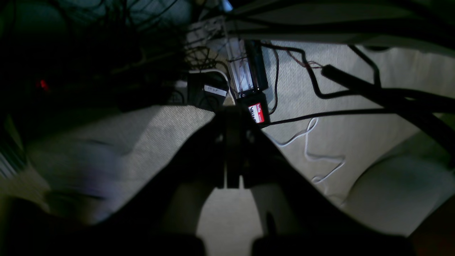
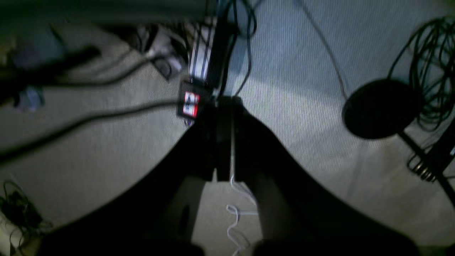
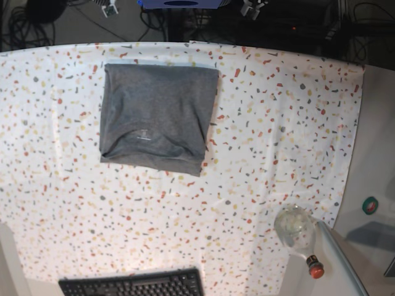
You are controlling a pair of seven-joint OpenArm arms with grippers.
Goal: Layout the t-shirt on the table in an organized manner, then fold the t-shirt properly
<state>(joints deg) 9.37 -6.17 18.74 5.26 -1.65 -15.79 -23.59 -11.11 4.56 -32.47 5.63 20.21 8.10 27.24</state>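
The plain heather-grey soft knit t-shirt (image 3: 157,117) is lying folded on the speckled white worktop (image 3: 278,123); being limp and light, it wants pinching at its edges. Both grippers are hanging clenched, empty.

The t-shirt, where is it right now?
In the base view, the t-shirt lies folded on the speckled table, in the upper left part near the far edge, well away from the keyboard.

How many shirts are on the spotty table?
1. The folded heather-grey knit t-shirt lies flat on the white red-and-yellow-flecked table cloth, toward its far left part in the base view. Nothing on the table could hide another shirt.
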